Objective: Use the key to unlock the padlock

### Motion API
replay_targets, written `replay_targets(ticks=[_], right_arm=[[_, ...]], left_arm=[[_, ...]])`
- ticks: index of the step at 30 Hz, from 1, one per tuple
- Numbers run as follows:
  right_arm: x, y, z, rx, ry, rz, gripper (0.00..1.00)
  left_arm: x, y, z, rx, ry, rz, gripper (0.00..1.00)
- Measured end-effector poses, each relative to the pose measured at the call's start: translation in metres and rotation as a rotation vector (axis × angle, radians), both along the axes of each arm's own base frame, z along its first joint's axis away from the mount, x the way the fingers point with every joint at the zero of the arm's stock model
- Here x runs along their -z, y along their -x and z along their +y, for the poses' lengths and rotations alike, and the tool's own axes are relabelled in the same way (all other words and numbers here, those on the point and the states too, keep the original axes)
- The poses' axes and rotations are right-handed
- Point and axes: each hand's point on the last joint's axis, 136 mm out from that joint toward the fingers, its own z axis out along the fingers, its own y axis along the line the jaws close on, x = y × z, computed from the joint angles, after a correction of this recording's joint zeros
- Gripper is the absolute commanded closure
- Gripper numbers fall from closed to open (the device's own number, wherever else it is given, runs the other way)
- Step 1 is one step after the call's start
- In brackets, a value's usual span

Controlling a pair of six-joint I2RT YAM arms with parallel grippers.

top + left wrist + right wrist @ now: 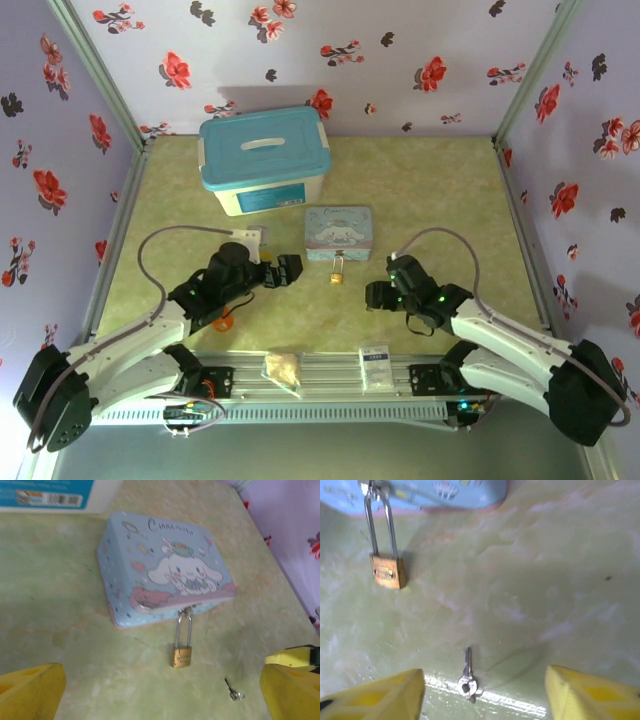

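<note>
Just in front of the tin (420, 492), toward its R, the key (467, 677) lies flat between my R gripper's (485, 692) spread fingers, not pinched yet. I'd go low & squeeze its round head slowly so it won't flip. L gripper (160, 687) is spread wide, empty. The padlock (387, 572) is hooked on the tin's front.

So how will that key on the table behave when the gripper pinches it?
The key lies flat on the glossy table, so it will likely slide rather than lift cleanly. It looks thin and metal: probably stiff, very light, unlikely to roll. Its narrow blade may pivot in the right gripper.
</note>
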Motion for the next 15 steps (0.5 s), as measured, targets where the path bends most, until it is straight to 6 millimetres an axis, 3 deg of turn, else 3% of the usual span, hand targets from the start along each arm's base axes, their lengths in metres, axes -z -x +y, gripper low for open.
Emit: replay_targets(ticks=[6, 15], right_arm=[[0.028, 0.017, 0.014, -0.069, 0.089, 0.064, 0.58], [0.042, 0.026, 0.026, -0.121, 0.185, 0.065, 0.64]], left_arm=[[0.007, 0.009, -0.02, 0.024, 0.0, 0.006, 0.0], [0.022, 0.007, -0.024, 0.017, -0.036, 0.022, 0.0]])
